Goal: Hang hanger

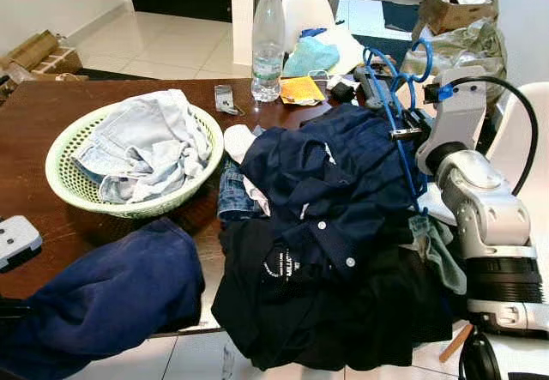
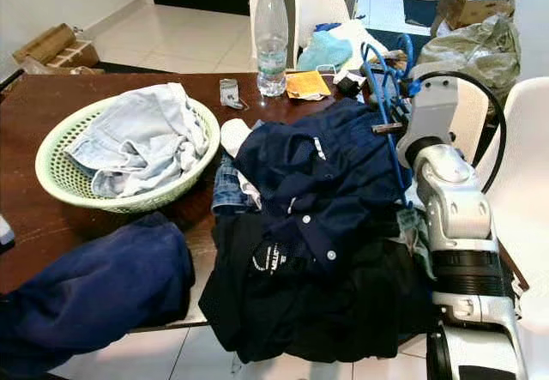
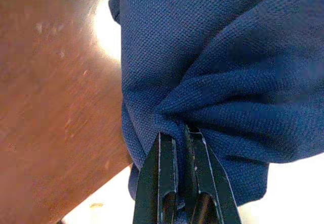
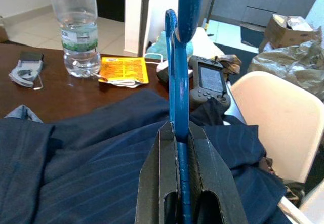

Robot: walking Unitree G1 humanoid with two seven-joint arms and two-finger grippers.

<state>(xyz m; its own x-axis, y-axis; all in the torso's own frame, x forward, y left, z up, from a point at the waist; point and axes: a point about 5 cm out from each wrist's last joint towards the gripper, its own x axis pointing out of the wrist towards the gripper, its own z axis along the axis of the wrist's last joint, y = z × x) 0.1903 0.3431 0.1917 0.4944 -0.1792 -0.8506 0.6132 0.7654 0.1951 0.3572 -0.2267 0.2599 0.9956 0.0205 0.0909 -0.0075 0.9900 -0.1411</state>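
Two grippers were busy: my left gripper (image 3: pixel 185 133) pinched a fold of the blue knit cloth (image 1: pixel 103 298) at the brown wooden table (image 1: pixel 26 140) edge, past the green basket (image 1: pixel 64 187) and dark navy shirt (image 1: pixel 343 174), my right gripper (image 4: pixel 182 133) clamped the blue plastic hanger (image 1: pixel 390 110) upright.

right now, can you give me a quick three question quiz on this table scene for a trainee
1. True or false: the right end effector is shut on the blue hanger.
2. What does the left end effector pinch?
A. jeans
B. blue cloth
C. bottle
3. Fill in: the green basket holds pale ____.

Key:
1. True.
2. B, the blue cloth at the table edge.
3. Jeans.
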